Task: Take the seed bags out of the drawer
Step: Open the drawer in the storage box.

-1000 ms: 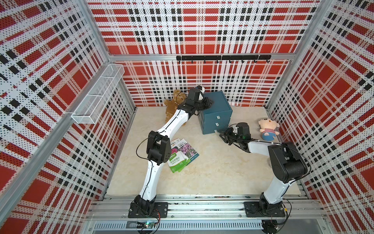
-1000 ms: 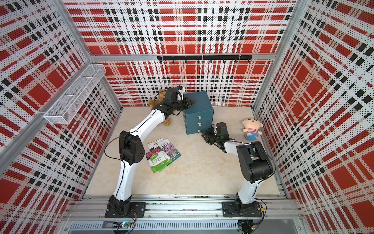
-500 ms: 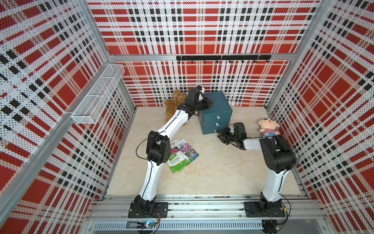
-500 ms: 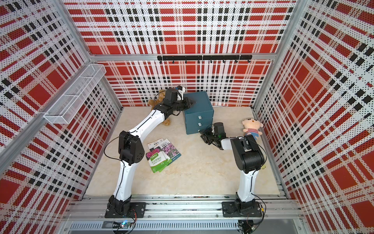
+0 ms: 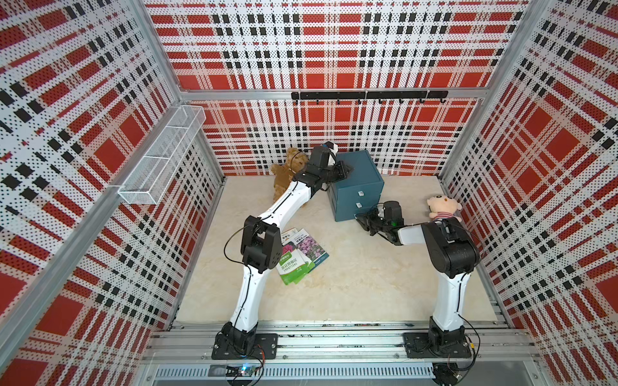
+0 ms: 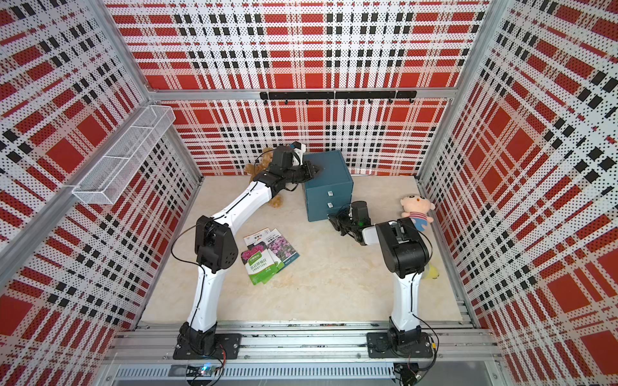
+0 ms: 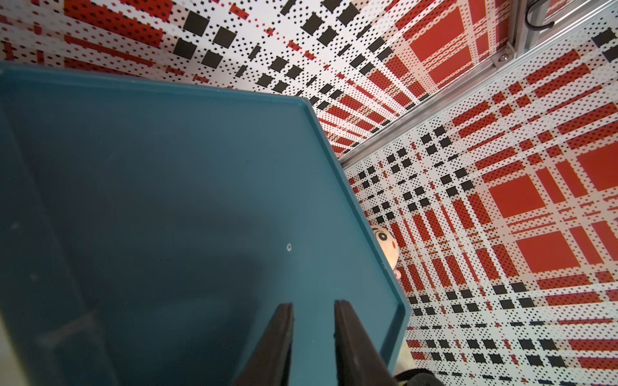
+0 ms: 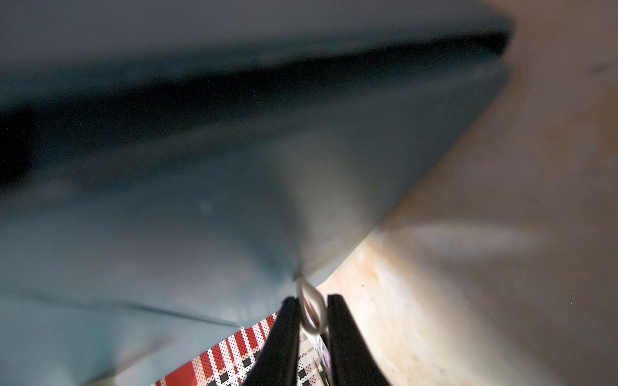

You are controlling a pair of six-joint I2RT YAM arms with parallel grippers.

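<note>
Top views both show seed bags point(image 5: 301, 255) on the near floor point(image 5: 351, 284); we judge them light, slick, floppy: pinch an edge. Farther, right gripper point(image 8: 311, 299) nips the drawer loop point(image 8: 302, 292); farthest, left gripper point(image 7: 313, 304), slightly parted, empty, rests on the cabinet point(image 7: 167, 200).

Both top views look down from the near side on the whole bench point(image 5: 351, 284), both wrist cameras close up on the drawer cabinet point(image 7: 167, 200).
</note>
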